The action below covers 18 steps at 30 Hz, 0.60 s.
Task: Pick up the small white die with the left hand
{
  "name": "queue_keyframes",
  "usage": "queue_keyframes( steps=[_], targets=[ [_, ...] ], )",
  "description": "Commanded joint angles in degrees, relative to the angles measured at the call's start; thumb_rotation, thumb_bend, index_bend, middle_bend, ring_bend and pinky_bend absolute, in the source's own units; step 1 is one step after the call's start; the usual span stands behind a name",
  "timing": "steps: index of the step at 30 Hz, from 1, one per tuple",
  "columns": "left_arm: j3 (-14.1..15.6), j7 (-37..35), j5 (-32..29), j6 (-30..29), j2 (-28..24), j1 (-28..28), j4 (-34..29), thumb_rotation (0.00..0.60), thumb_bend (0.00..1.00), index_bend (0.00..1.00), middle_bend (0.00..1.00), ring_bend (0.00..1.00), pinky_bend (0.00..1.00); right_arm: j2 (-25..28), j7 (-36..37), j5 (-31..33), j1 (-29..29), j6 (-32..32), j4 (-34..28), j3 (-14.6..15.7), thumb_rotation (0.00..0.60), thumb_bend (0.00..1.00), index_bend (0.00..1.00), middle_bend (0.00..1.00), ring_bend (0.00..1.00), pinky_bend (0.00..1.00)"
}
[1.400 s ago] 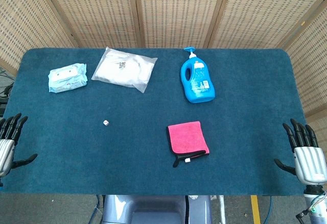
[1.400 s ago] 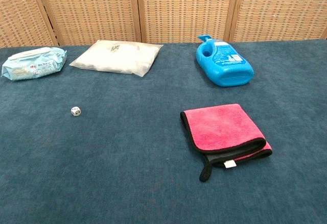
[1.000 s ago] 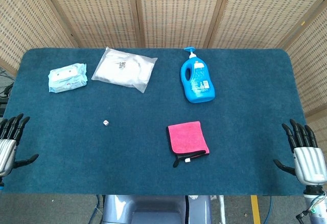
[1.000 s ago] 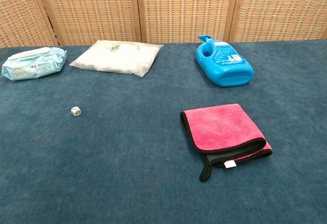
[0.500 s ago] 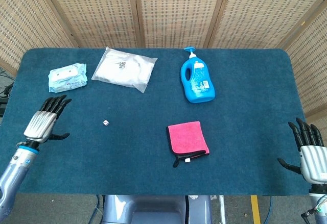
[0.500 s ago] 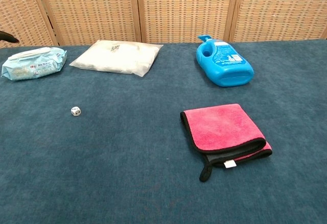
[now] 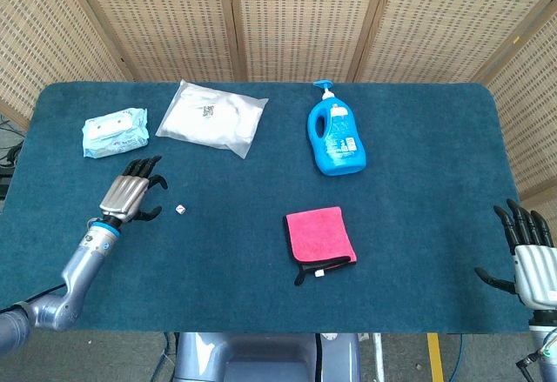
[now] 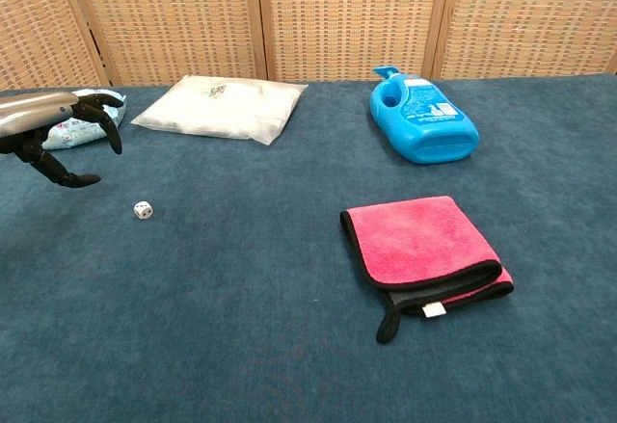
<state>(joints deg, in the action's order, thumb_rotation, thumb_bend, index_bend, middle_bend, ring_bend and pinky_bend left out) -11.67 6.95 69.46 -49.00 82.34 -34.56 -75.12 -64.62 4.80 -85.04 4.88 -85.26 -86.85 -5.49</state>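
The left hand (image 7: 130, 196) hangs above the table (image 7: 418, 121) with its fingers spread and loosely curled, holding and touching nothing, just beside the small white die (image 7: 180, 211), which lies on the cloth toward the robot's right of it. To take so small a piece cleanly, the hand should probably shift over it, come down, and pinch with thumb and fingertip. The right hand (image 7: 529, 260) waits spread and empty at the table's right edge.
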Motion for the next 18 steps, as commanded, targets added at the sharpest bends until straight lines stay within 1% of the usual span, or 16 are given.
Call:
queue_keyframes(
  steps=[1, 9, 13, 18],
  targets=[
    [0.5, 2.9, -2.3, 2.0, 1.0, -1.5, 0.8, 0.600, 0.32, 0.38, 0.00, 0.00, 0.00, 0.0, 0.1, 0.3, 0.1, 0.3, 0.0, -0.1, 0.600, 0.00, 0.00, 0.00, 0.00, 0.00],
    [2.3, 4.1, -4.0, 4.2, 3.5, -2.6, 4.1, 0.600, 0.32, 0.38, 0.00, 0.00, 0.00, 0.1, 0.1, 0.5, 0.2, 0.6, 0.0, -0.1, 0.600, 0.00, 0.00, 0.00, 0.00, 0.00],
    [3.2, 3.1, -3.2, 4.6, 5.7, -3.0, 6.8, 0.600, 0.32, 0.38, 0.00, 0.00, 0.00, 0.1, 0.2, 0.7, 0.3, 0.8, 0.0, -0.1, 0.600, 0.00, 0.00, 0.00, 0.00, 0.00],
    [3.4, 1.4, -2.0, 4.3, 7.7, -3.6, 9.4, 0.600, 0.32, 0.38, 0.00, 0.00, 0.00, 0.1, 0.4, 0.9, 0.3, 1.1, 0.1, -0.2, 0.600, 0.00, 0.00, 0.00, 0.00, 0.00]
  ],
)
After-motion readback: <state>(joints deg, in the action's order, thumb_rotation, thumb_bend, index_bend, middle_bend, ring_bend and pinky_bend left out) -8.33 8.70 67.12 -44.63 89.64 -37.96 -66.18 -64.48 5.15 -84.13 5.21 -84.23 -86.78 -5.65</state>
